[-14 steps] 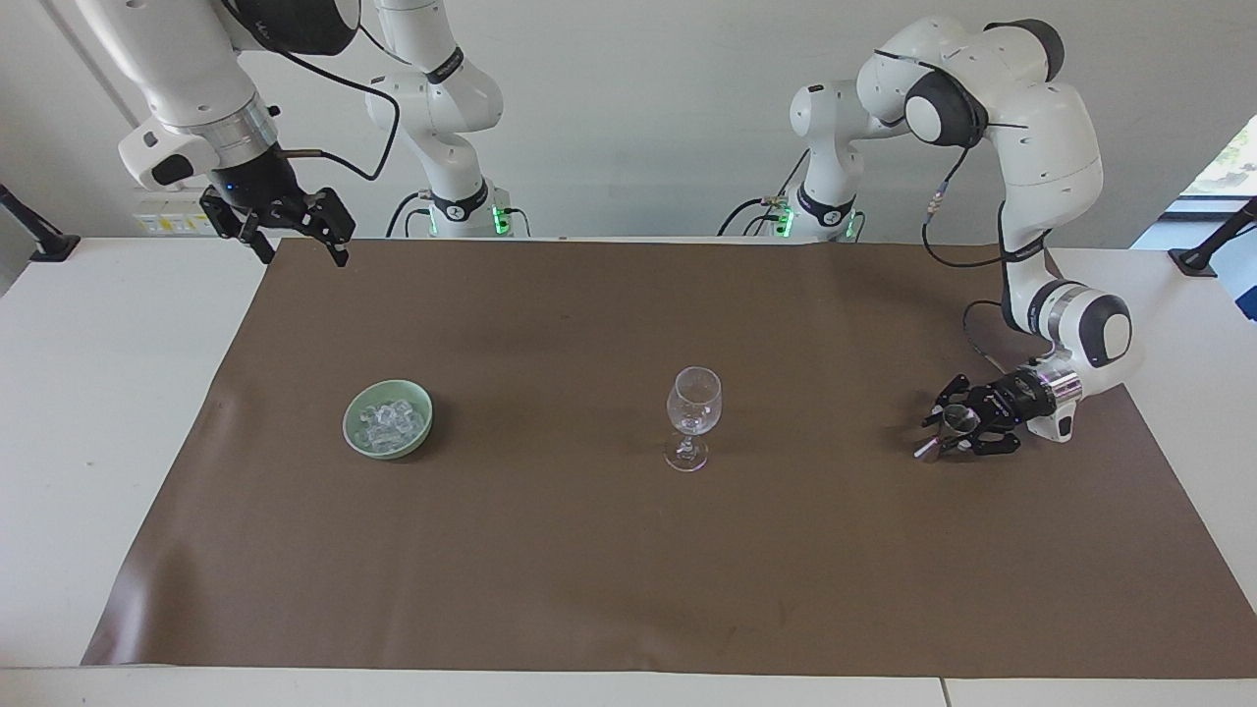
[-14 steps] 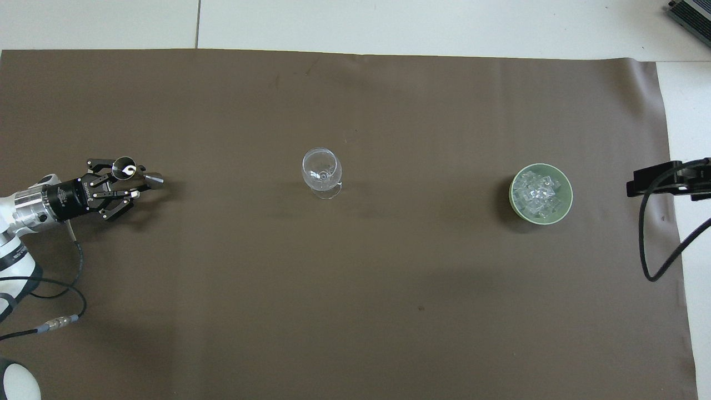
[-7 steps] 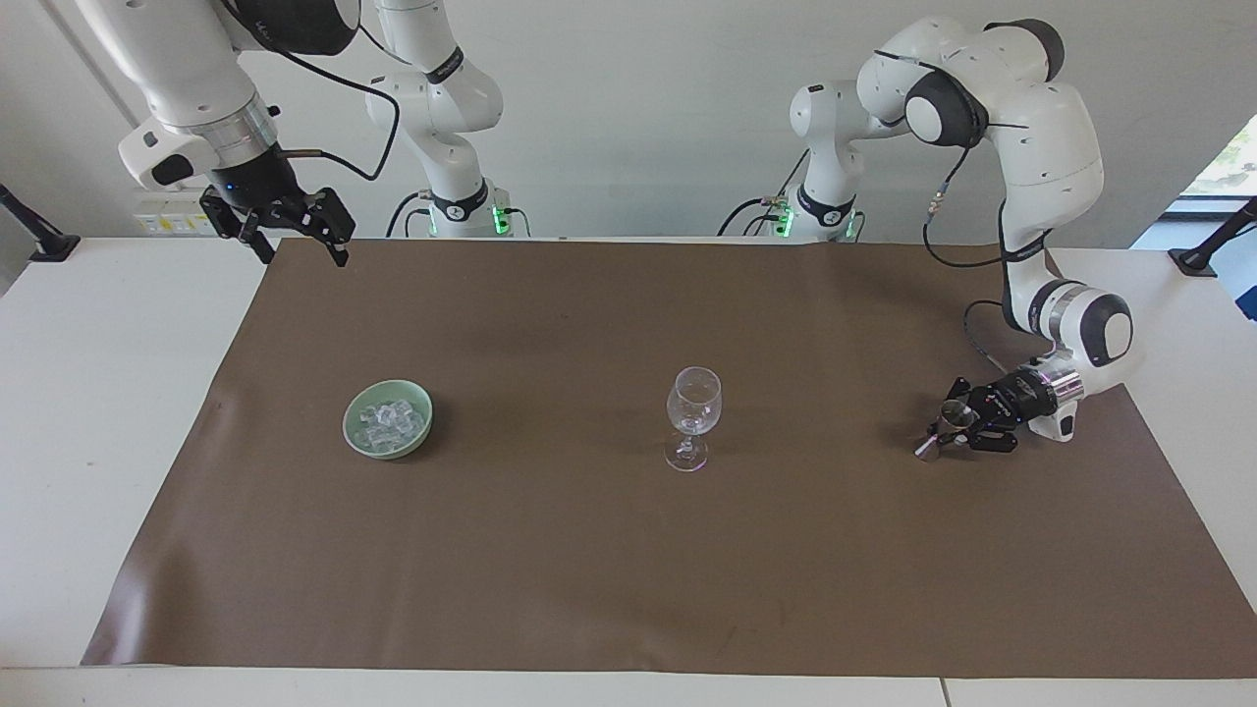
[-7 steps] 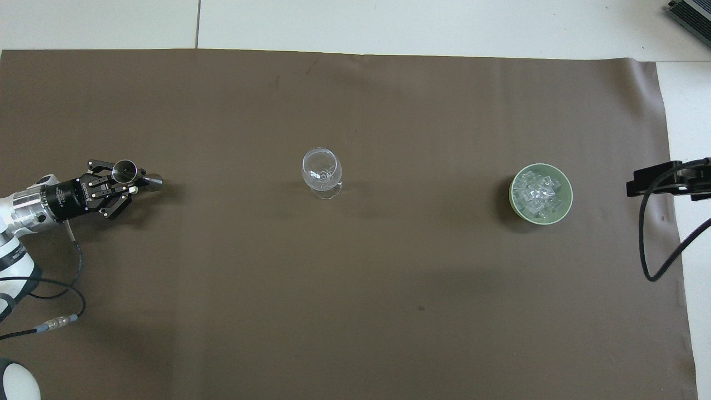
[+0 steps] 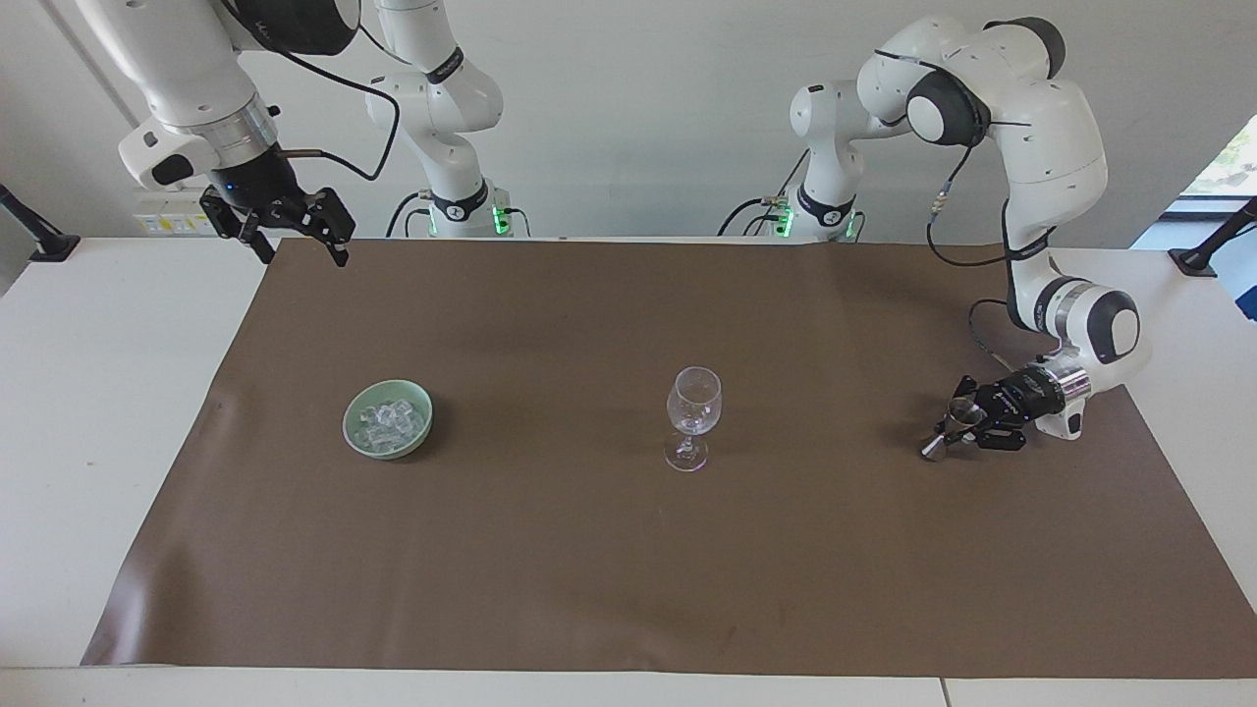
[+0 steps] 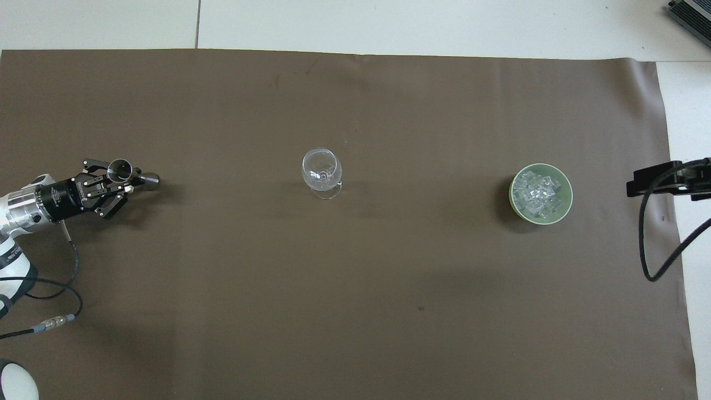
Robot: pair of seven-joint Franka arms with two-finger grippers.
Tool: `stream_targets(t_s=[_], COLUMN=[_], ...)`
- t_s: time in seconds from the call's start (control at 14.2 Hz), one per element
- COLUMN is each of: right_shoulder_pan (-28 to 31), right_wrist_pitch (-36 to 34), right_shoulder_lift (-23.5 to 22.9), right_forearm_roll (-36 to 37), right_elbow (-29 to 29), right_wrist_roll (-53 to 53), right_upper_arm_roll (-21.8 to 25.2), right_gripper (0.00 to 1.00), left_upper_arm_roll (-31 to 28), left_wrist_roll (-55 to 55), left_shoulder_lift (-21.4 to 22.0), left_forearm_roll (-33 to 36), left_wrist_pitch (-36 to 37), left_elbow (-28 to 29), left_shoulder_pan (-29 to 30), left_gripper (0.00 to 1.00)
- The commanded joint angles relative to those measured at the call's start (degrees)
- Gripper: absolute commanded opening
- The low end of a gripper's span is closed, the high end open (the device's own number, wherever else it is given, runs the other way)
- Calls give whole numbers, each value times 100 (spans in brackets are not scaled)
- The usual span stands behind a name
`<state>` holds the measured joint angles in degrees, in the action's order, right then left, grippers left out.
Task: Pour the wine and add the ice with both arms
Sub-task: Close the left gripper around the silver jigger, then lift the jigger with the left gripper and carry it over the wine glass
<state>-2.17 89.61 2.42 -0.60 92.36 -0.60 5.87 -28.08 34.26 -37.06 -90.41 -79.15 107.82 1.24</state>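
Observation:
My left gripper [image 5: 957, 428] [image 6: 129, 179] is low over the mat at the left arm's end of the table, shut on the waist of a small metal jigger [image 5: 960, 412] [image 6: 120, 169]. The jigger is tilted, its lower end close to the mat. An empty clear wine glass [image 5: 693, 403] [image 6: 321, 169] stands upright mid-mat. The ice [image 5: 391, 422] [image 6: 536, 191] is heaped in a pale green bowl [image 5: 348, 428] [image 6: 512, 195] toward the right arm's end. My right gripper [image 5: 300, 241] waits open, raised over the mat's edge at the right arm's end. No wine or bottle shows.
A brown mat [image 5: 589, 550] [image 6: 355, 289] covers most of the white table [image 5: 88, 393]. Black cables [image 6: 658, 244] hang from both arms. Black clamp stands [image 5: 1208, 245] sit at the table's two ends.
The left gripper's fingers have closed on the jigger. It has drawn the jigger slightly toward the left arm's end. The right arm has not moved.

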Motion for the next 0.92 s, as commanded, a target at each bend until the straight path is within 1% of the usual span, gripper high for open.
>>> stream_targets(t_s=[0.0,0.42,0.71,0.85], right_shoulder_pan=[76,76,76,76], right_wrist_pitch=[-66,-66,-66,-66], right_shoulder_lift=[40,48,40,48], right_forearm_roll=[-19,-19,-19,-19], right_elbow=[-7,-7,-7,-7], right_wrist_roll=[139,139,139,139], right_upper_arm_roll=[-42,-42,-42,-42], right_gripper=[100,100,100,100], left_upper_arm_roll=[-22,31,127,206], left_wrist_roll=[98,405,476,476], left_shoulder_lift=[138,374,612,796], left_forearm_roll=[-65,-56,-56,-4], left_wrist_pitch=[154,110,84,23], left_elbow=[-76,-235,-235,-252], left_shoulder_pan=[34,-63,-81,-107], left_gripper=[0,0,0,0])
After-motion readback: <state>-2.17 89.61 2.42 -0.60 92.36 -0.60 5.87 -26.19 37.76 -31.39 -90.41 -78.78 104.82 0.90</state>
